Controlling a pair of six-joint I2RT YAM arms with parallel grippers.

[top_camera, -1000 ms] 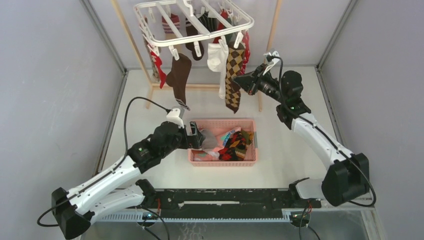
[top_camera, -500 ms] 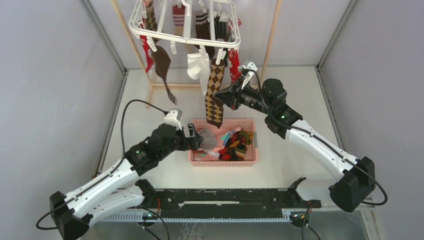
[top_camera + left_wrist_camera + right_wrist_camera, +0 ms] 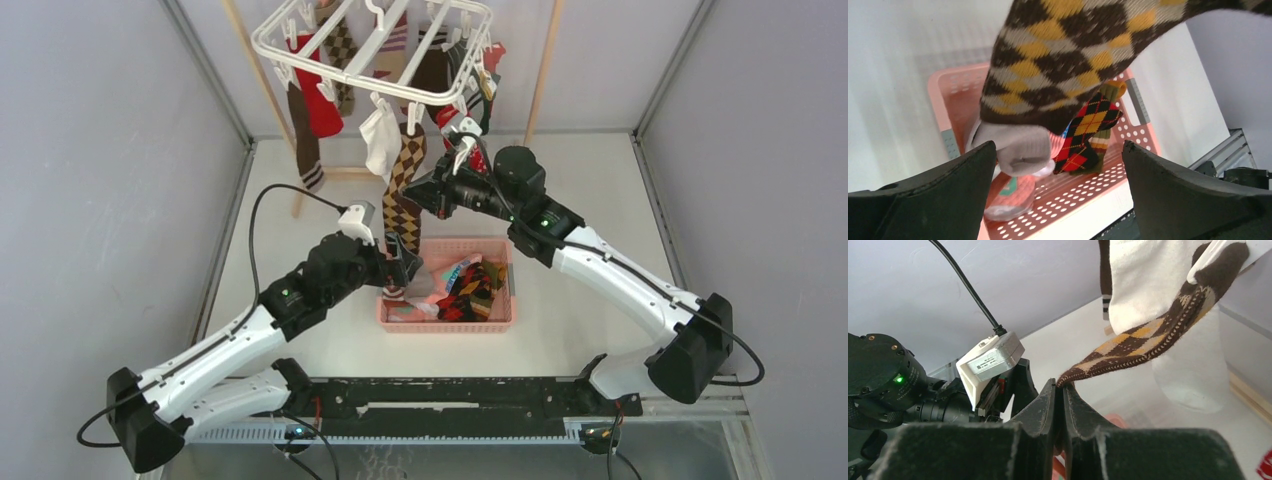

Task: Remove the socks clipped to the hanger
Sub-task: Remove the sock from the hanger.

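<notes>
The white hanger [image 3: 345, 82] hangs at the top with several socks clipped on: red [image 3: 318, 105], dark brown [image 3: 300, 140], white [image 3: 380, 140] and a brown argyle sock [image 3: 403, 195]. My right gripper [image 3: 422, 195] is shut on the argyle sock's edge [image 3: 1138, 345], its tips [image 3: 1060, 385] pinching the fabric while the top stays in a clip. My left gripper [image 3: 405, 265] is open and empty just below the argyle sock's toe [image 3: 1063, 65], its jaws [image 3: 1058, 145] wide over the pink basket [image 3: 943, 95].
The pink basket [image 3: 445, 326] holds several loose socks, among them a white one [image 3: 1018, 145] and a red argyle one [image 3: 1088, 130]. A light wooden pole rack [image 3: 541, 60] carries the hanger. Grey walls close in both sides.
The hanger has swung and turned leftward. My right gripper has moved left and back with the argyle sock, drawing it toward the basket. My left gripper has edged up under the sock's toe.
</notes>
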